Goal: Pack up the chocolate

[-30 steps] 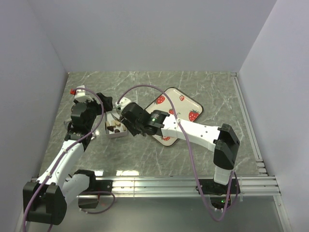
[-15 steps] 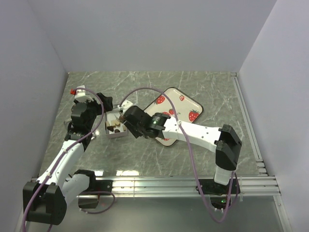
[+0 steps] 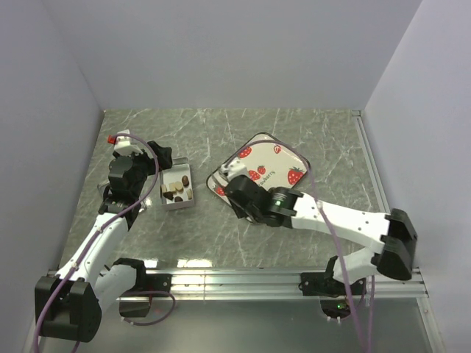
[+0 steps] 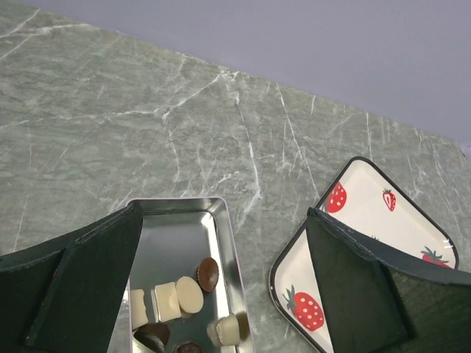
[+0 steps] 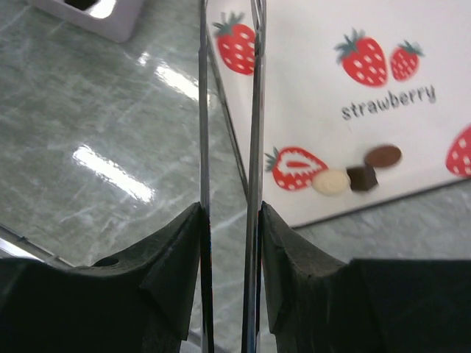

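Note:
A small open metal tin (image 3: 177,190) (image 4: 224,243) holds several pieces of chocolate (image 4: 188,294), dark and cream. Three more chocolate pieces (image 5: 359,176) lie on the strawberry-printed tray (image 3: 276,163) (image 5: 316,81), near its edge. My right gripper (image 3: 231,184) (image 5: 229,213) is shut on thin metal tweezers (image 5: 204,110), whose two blades point down at the tray's edge; nothing shows between the blades. It hangs over the tray's left corner, right of the tin. My left gripper (image 3: 162,163) (image 4: 224,212) stands open high above the table, by the tin's back left corner.
The marble-patterned table (image 3: 309,132) is closed in by white walls on the left, back and right. A metal rail (image 3: 280,279) runs along the near edge, by the arm bases. The tin's corner (image 5: 96,15) shows at the top left of the right wrist view.
My right gripper has drawn back from over the tin, rightwards to the tray's left corner, and the arm's elbow swung out to the right. The left arm has stayed put.

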Action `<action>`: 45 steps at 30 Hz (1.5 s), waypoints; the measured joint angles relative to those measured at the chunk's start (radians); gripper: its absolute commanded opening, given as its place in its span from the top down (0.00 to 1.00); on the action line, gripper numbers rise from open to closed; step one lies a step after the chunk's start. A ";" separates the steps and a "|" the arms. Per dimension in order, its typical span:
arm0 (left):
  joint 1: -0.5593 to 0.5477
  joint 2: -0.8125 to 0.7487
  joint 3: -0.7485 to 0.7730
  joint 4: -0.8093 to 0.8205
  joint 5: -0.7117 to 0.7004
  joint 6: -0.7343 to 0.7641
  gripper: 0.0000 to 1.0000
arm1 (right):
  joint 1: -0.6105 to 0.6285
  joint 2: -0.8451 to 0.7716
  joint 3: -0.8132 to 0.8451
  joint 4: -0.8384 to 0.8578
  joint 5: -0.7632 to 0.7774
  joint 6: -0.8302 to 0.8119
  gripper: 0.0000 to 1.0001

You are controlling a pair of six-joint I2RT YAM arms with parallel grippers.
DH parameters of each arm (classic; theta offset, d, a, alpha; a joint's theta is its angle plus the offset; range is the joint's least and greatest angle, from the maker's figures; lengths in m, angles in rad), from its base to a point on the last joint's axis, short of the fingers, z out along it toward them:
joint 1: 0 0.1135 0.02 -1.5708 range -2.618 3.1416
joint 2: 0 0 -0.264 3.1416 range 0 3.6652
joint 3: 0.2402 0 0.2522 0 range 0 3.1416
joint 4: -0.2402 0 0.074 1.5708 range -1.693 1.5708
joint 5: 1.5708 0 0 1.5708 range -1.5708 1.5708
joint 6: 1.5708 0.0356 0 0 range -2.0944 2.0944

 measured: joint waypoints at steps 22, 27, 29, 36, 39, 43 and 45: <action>-0.002 0.006 0.000 0.007 0.003 0.002 0.01 | -0.064 -0.382 -0.329 -0.207 0.163 0.344 0.56; -0.002 0.006 0.000 0.006 0.003 0.002 0.01 | -0.105 -0.405 -0.358 -0.234 0.156 0.358 0.56; -0.002 0.006 0.000 0.006 0.003 0.002 0.01 | -0.112 -0.411 -0.361 -0.244 0.150 0.361 0.55; -0.002 0.006 0.000 0.006 0.003 0.002 0.01 | -0.119 -0.397 -0.366 -0.240 0.108 0.356 0.55; -0.002 0.006 0.000 0.006 0.003 0.002 0.01 | -0.126 -0.367 -0.367 -0.240 0.099 0.354 0.55; -0.002 0.006 0.000 0.006 0.003 0.003 0.01 | -0.133 -0.356 -0.367 -0.240 0.090 0.354 0.55; -0.002 0.006 0.000 0.006 0.003 0.003 0.00 | -0.137 -0.359 -0.367 -0.240 0.087 0.353 0.55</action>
